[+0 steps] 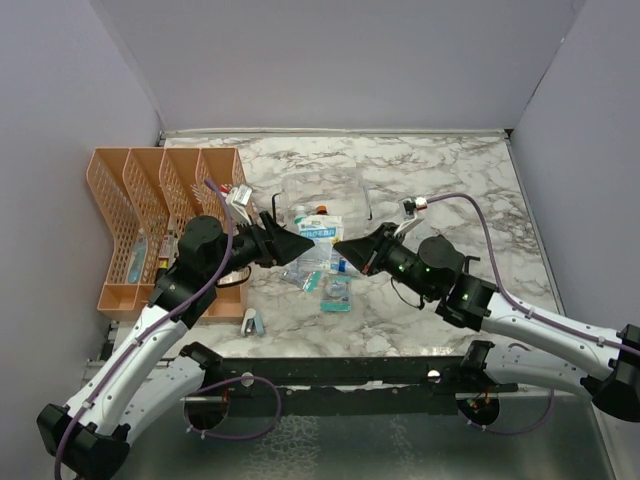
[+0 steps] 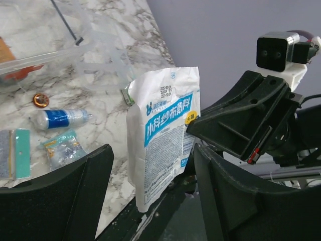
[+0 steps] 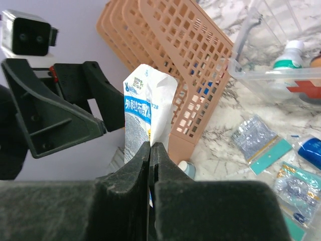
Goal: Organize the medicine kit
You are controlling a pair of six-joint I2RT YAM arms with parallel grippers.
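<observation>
Packets lie loose on the marble surface near its middle. Above them the right end effector is pinched tight on one edge of a white-and-blue pouch, long axis upright. The left end effector stands wide apart around the pouch, gripping nothing. The medicine kit sits just beyond both, toward the far edge, about equally near either arm, with bare marble to its right.

Marble table bears medicine kit, orange organizer, packets (scattered loose)
</observation>
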